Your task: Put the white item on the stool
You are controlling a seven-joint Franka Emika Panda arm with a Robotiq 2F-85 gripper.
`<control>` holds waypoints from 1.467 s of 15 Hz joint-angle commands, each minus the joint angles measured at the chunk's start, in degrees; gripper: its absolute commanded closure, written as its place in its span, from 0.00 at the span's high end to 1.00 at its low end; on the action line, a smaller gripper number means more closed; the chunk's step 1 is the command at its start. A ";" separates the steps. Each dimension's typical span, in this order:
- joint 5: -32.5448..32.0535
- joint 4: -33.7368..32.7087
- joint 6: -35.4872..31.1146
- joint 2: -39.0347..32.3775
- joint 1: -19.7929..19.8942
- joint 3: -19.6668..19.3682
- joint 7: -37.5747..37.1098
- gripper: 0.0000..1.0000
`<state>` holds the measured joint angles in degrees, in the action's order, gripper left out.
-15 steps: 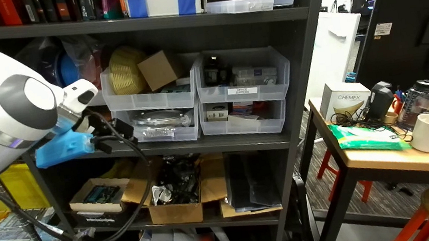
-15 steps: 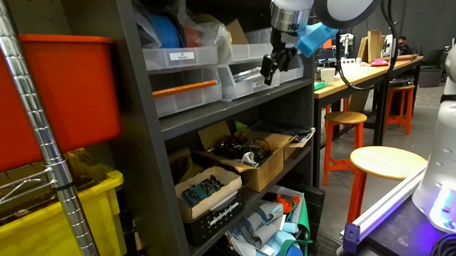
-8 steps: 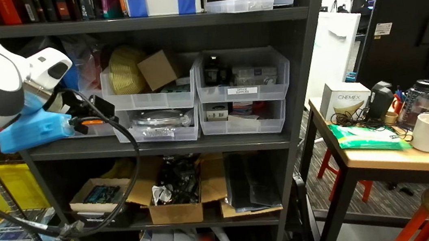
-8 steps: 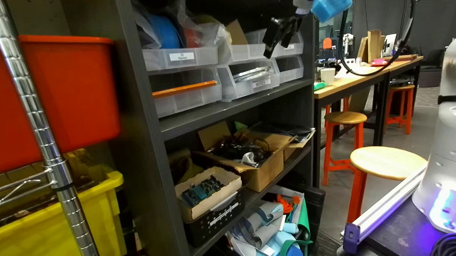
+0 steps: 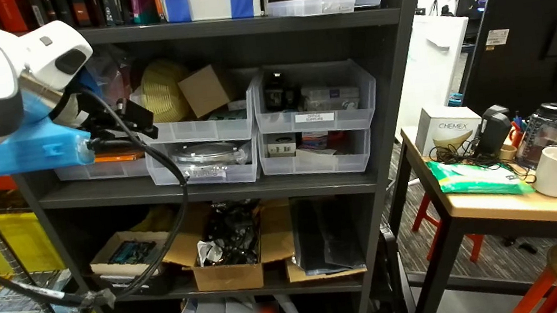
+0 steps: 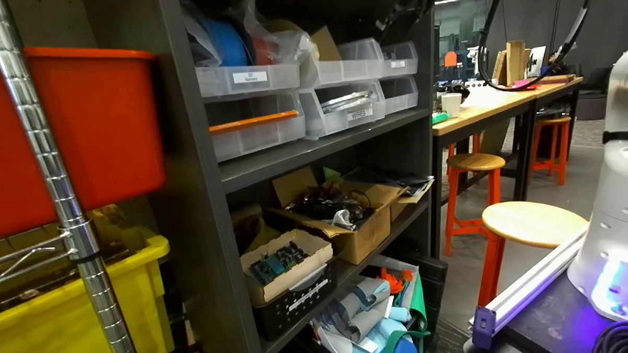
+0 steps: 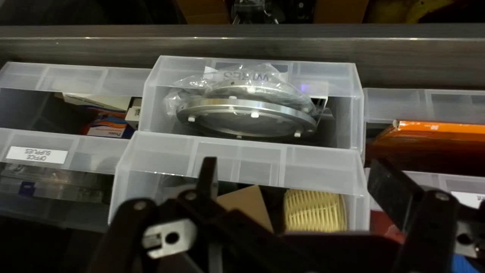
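Two fingers [image 7: 207, 172] of the gripper [image 7: 293, 167] are spread, nothing grasped. The white item cannot be confirmed; possibly meant is the pale flat piece [image 5: 316, 152] in the bin [image 5: 312, 167] below the OFFICE SUPPLIES label [image 5: 314, 118]: likely light, bendable, best pinched by an edge.

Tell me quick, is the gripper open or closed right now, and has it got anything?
Gripper: open, jaws wide apart, holding nothing.

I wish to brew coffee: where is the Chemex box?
In an exterior view, the Chemex box stands at right on the wood-topped table, behind the green packet.
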<state>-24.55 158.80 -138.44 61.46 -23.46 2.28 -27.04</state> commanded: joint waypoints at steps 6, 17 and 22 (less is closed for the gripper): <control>-8.54 0.15 -8.80 -1.22 0.60 -2.77 -11.77 1.00; -9.56 0.59 -8.06 -3.32 3.99 -5.01 -15.95 1.00; -8.12 0.80 -7.43 -3.47 4.24 -4.99 -14.72 1.00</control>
<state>-32.66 159.59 -145.87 57.98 -19.21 -2.71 -41.76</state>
